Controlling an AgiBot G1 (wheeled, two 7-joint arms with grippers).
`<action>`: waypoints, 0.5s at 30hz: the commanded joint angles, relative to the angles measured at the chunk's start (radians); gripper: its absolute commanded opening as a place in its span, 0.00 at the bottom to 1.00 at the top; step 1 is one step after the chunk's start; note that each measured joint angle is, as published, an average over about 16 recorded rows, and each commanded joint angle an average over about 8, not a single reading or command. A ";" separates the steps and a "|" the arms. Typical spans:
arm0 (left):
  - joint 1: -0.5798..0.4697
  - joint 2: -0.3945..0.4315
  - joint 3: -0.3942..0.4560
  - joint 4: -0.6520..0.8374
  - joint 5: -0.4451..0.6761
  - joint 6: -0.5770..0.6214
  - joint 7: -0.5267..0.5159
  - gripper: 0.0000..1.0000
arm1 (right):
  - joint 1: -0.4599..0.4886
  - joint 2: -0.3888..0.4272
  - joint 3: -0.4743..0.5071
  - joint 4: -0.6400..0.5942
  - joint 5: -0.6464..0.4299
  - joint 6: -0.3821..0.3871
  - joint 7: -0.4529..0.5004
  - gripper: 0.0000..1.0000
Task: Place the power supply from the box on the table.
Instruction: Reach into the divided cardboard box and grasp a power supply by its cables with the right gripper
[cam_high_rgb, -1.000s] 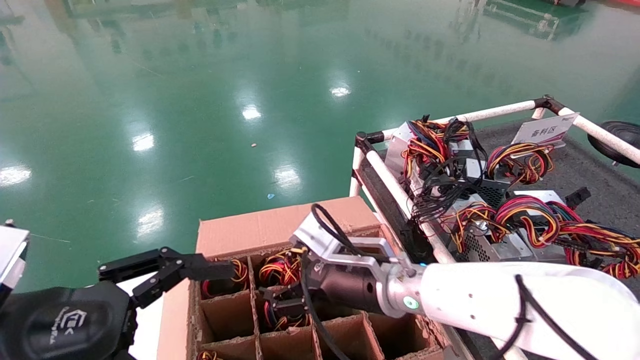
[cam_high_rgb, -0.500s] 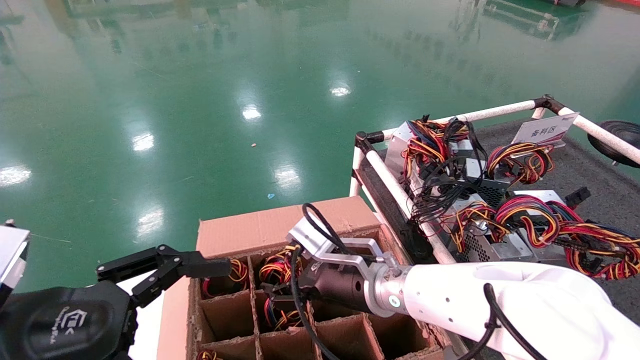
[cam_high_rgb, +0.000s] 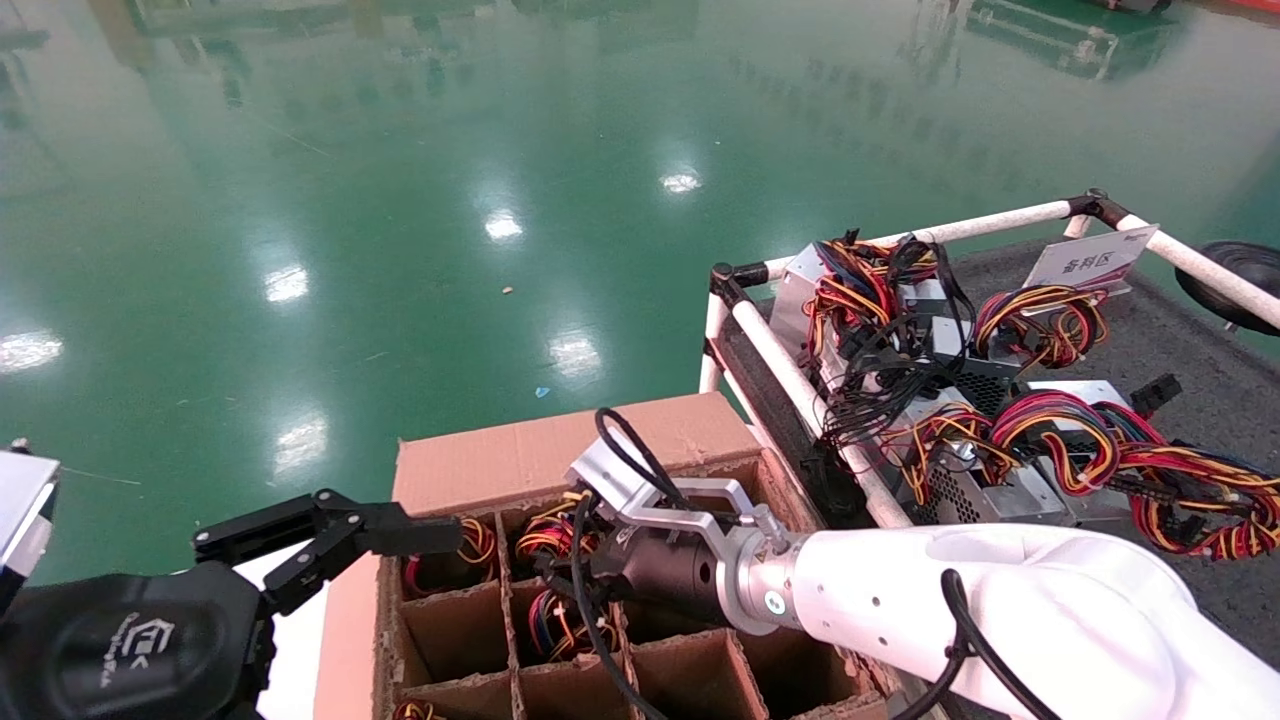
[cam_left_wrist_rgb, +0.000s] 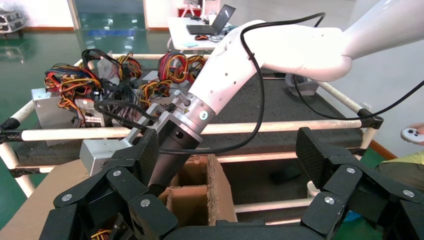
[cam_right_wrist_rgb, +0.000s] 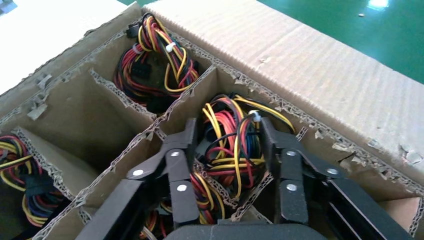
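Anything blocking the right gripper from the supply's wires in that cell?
Nothing visible between them. The right gripper is open over the wire bundle of the power supply in its cell of the box. The cardboard dividers crowd the fingers.

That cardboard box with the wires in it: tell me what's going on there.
The right gripper is reaching into the large brown cardboard box of square cells, its fingers open on either side of a looped bundle of red, yellow and black wires in a back-row cell, not yet closed on it. The left gripper hangs open at the box's left edge. Several wired power supplies already lie on the dark grey table to the right.
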 joint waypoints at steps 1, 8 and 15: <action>0.000 0.000 0.000 0.000 0.000 0.000 0.000 1.00 | 0.002 -0.003 -0.002 -0.002 -0.010 0.002 0.003 0.00; 0.000 0.000 0.000 0.000 0.000 0.000 0.000 1.00 | -0.004 -0.011 0.001 -0.004 -0.016 -0.004 0.048 0.00; 0.000 0.000 0.000 0.000 0.000 0.000 0.000 1.00 | -0.006 -0.011 0.000 0.009 -0.024 -0.015 0.072 0.00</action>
